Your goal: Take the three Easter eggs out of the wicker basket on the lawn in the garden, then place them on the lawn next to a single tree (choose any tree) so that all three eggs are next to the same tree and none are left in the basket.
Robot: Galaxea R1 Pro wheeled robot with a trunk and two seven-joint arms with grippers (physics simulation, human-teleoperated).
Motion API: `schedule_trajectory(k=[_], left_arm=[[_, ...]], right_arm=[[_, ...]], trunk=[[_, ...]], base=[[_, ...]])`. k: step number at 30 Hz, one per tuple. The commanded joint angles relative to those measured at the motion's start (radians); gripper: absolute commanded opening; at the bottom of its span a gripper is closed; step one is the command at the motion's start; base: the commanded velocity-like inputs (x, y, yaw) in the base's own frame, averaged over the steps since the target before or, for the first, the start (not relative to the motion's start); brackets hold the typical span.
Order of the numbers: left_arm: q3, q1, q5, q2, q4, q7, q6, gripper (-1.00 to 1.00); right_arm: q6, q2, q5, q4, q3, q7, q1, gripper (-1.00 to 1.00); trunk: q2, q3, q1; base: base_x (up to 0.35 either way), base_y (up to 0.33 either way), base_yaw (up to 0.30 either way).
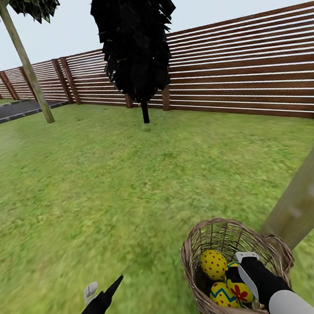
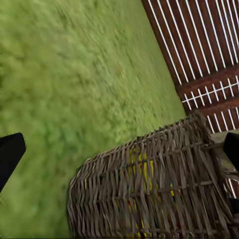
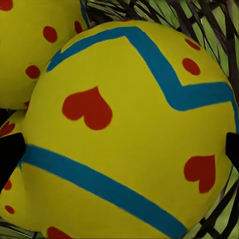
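Around one egg [image 3: 129,134], right pincer [image 1: 242,277] open.

Three eggs [image 1: 213,263] [image 1: 223,294] [image 1: 240,292] are lying in one basket [image 1: 199,250] on the lawn [image 1: 107,193]. Three trees are standing in the garden: two pale trunks [image 1: 25,60] [image 1: 310,191] and one black-leaved tree [image 1: 134,41]. One fence [image 1: 244,66] is running behind them.

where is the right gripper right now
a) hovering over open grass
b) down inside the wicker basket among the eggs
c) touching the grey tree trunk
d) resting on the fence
b: the right gripper reaches inside the wicker basket beside the Easter eggs, and its wrist view shows an egg close up between its fingertips.
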Motion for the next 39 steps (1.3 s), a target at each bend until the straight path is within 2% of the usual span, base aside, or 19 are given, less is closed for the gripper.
schedule_trajectory(k=[1,4,5,11,22,39], left_arm=[[0.002,-0.001,0.004,0.000,0.000,-0.004,0.011,1.00],[0.003,-0.001,0.004,0.000,0.000,-0.004,0.011,1.00],[0.003,-0.001,0.004,0.001,0.000,-0.005,0.011,1.00],[0.002,-0.001,0.011,0.001,0.000,-0.005,0.011,1.00],[0.002,-0.001,0.012,0.001,0.000,-0.006,0.011,1.00],[0.002,-0.001,0.012,0.001,0.000,-0.006,0.012,1.00]], right_arm=[[0.005,0.001,0.007,0.023,-0.008,0.001,0.000,1.00],[0.007,0.000,0.006,0.023,-0.008,0.001,0.000,1.00],[0.007,0.000,0.005,0.023,-0.008,0.001,0.000,-1.00],[0.010,0.000,0.005,0.023,-0.008,0.004,0.000,-1.00],[0.010,0.000,0.005,0.023,-0.008,0.006,0.000,-1.00],[0.010,0.000,0.004,0.023,-0.008,0.006,0.000,-1.00]], trunk=[[0.000,-0.001,0.000],[0.000,-0.005,0.000],[0.000,-0.005,0.000],[-0.001,-0.013,0.001],[-0.001,-0.013,0.001],[0.003,0.053,-0.006]], base=[[0.000,0.000,0.000],[0.000,0.000,0.000],[0.000,0.000,0.000],[0.000,0.000,0.000],[0.000,0.000,0.000],[0.000,0.000,0.000]])
